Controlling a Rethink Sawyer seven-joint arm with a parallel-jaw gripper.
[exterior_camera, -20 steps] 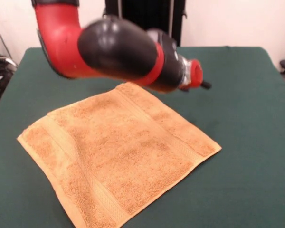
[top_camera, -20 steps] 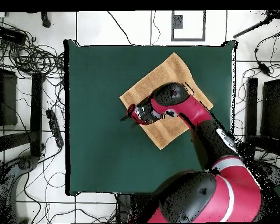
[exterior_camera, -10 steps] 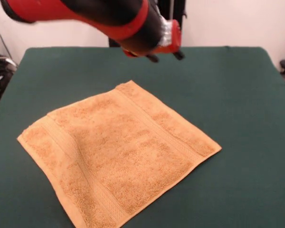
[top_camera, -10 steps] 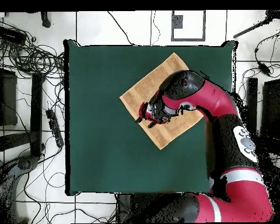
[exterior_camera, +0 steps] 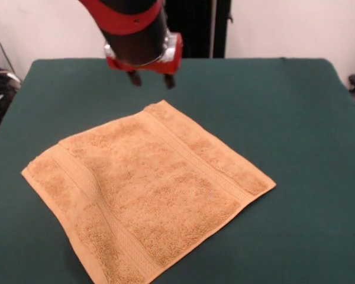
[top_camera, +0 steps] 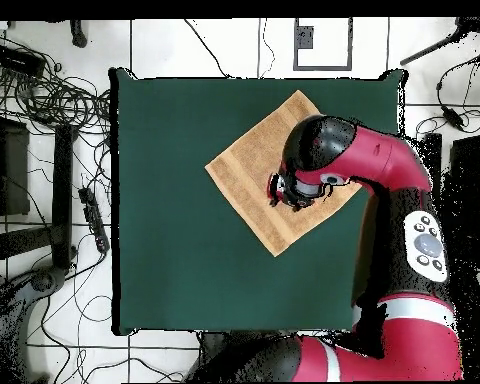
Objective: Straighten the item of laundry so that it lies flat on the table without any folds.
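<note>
- Towel first: the small square orange-tan terry towel (exterior_camera: 145, 198) lies spread on the large table covered in dark green cloth (exterior_camera: 296, 118), turned like a diamond so its corners point toward the table's edges.
- In the front view it lies left of the table's middle, and its nearest corner runs off the bottom of the picture.
- Woven border bands (exterior_camera: 192, 163) run as straight stripes along two opposite sides; the surface looks flat, with only slight ripples near the left corner and no fold that shows.
- In the overhead view the towel (top_camera: 246, 170) sits in the upper half of the table (top_camera: 164, 250), right of centre, and the arm covers part of it.
- Red and black robot arm (top_camera: 384, 180) reaches in over the towel; its red-collared wrist points down.
- Black two-fingered gripper (exterior_camera: 151, 79) hangs in the air above the towel, touching nothing.
- Its two dark fingers (exterior_camera: 134, 78) stand apart with a clear gap between them, and nothing is held.
- Cables (top_camera: 54, 95) lie tangled on the floor beside the table in the overhead view.
</note>
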